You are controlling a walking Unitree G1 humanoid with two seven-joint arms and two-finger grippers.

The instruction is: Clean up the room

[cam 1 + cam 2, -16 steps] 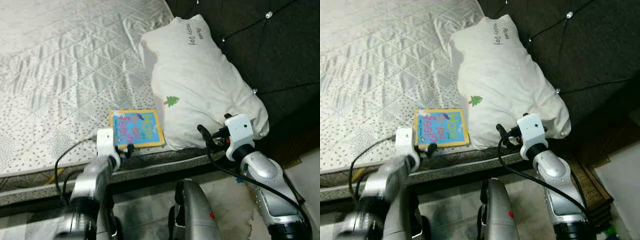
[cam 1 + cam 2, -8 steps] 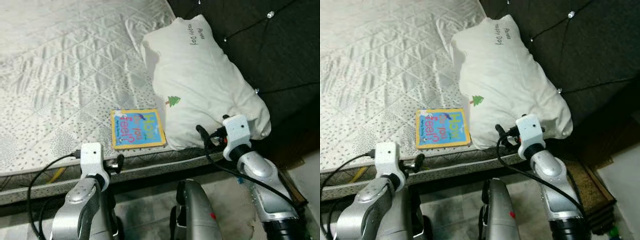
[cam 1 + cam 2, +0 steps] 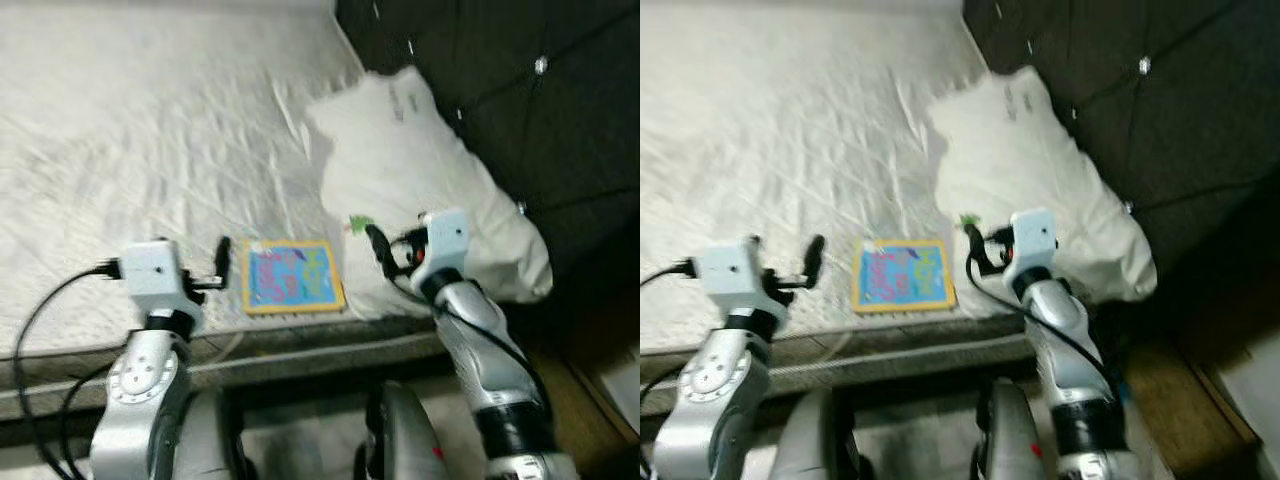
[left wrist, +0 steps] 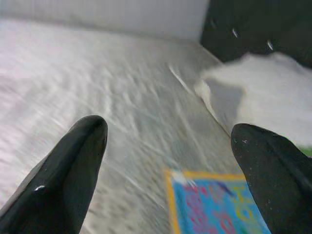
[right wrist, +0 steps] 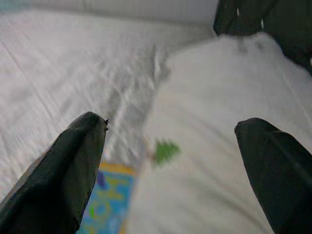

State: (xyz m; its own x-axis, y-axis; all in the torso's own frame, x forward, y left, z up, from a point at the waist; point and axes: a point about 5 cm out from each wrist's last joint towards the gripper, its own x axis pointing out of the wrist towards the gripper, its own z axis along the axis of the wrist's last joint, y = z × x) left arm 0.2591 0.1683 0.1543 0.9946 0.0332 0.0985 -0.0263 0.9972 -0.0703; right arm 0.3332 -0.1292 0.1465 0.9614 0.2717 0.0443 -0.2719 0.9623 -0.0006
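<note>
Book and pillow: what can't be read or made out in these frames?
- Book cover title: motion blur in the left eye view makes the lettering unreadable; in the left wrist view the picture's edge cuts off the cover.
- Pillow printed text: smeared by blur in the left eye view.
- Left end effector, right end effector: fingertips blurred in the head views.

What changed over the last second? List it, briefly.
The camera swung, so the whole scene shifted. The left gripper was low at the mattress edge under the book and has come up to its left side, fingers open. The right gripper rose over the pillow, open. Book and pillow lie as they did; nothing is gripped.
</note>
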